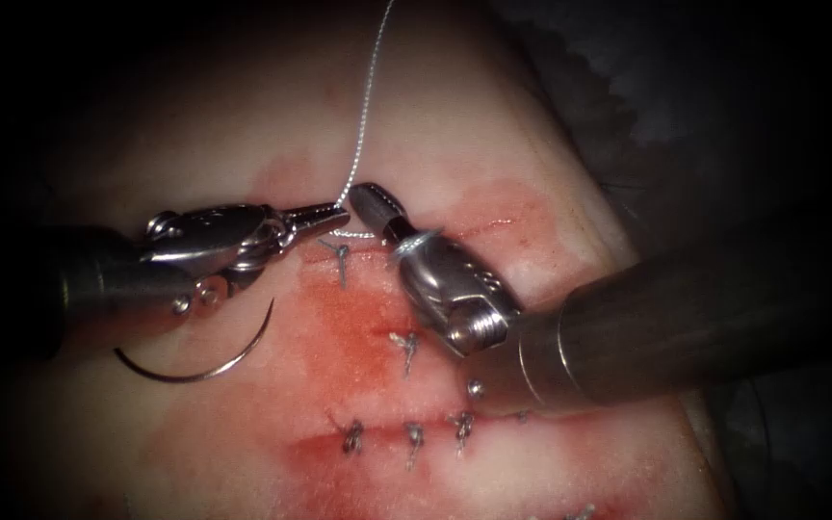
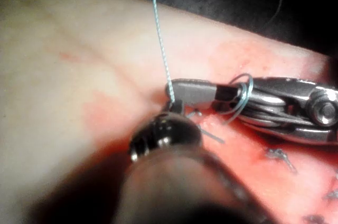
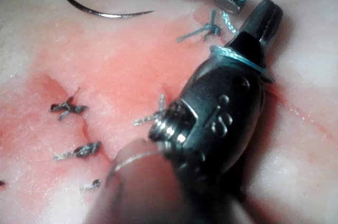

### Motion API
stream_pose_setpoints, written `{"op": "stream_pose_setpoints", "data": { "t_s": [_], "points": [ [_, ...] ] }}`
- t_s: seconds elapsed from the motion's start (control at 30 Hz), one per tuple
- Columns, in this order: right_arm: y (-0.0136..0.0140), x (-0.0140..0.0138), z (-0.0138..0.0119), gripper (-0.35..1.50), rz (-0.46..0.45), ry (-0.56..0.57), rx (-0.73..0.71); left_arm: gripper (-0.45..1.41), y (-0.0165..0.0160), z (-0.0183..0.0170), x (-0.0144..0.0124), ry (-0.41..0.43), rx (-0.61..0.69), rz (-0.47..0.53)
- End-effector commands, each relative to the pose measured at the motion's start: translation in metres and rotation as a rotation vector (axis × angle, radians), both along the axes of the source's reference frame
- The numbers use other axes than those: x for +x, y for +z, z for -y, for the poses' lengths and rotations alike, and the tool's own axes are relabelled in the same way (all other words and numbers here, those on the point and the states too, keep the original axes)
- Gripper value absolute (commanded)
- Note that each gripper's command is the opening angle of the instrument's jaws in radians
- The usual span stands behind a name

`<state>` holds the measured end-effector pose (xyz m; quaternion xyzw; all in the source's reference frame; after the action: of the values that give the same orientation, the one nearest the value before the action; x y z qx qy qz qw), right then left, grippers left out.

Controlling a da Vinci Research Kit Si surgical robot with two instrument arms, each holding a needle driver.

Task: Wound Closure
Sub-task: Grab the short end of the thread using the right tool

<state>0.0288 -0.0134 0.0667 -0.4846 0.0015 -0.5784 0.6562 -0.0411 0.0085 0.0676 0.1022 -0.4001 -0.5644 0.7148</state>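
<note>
The tissue is the supporting surface, pale toward the edges and stained with red fluid about the cut. Dark cloth is seen beyond its right edge.

The needle is found lying loose on the tissue, left of the cut, free of the flesh and gripped by neither tool.

Knotted stitches with short cut ends are set into the stained area; a row of three is noted along the lower seam. One further knot is seated near the upper cut, with thread rising from that spot.
</note>
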Motion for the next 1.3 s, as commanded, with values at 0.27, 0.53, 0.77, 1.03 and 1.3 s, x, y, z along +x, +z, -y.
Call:
{"op": "stream_pose_setpoints", "data": {
  "t_s": [0.27, 0.53, 0.77, 1.03, 1.3],
  "points": [
    [-0.0004, -0.0002, 0.0001, -0.35, 0.007, 0.013, 0.005, -0.45, 0.0002, -0.0001, -0.0013, 0.013, 0.009, 0.010],
    [-0.0007, -0.0006, -0.0006, -0.35, 0.031, 0.061, 0.010, -0.45, -0.0003, 0.0001, -0.0021, 0.018, 0.011, 0.011],
    [-0.0003, -0.0008, -0.0006, -0.35, 0.050, 0.089, 0.022, -0.45, -0.0002, 0.0000, -0.0021, 0.026, 0.003, 0.008],
    [0.0002, -0.0009, -0.0001, 0.51, 0.087, 0.102, 0.047, -0.45, -0.0002, 0.0000, -0.0022, 0.030, 0.000, 0.004],
    [0.0002, -0.0007, 0.0004, 0.73, 0.104, 0.088, 0.070, -0.45, -0.0002, 0.0001, -0.0024, 0.034, -0.003, -0.001]
  ]
}}
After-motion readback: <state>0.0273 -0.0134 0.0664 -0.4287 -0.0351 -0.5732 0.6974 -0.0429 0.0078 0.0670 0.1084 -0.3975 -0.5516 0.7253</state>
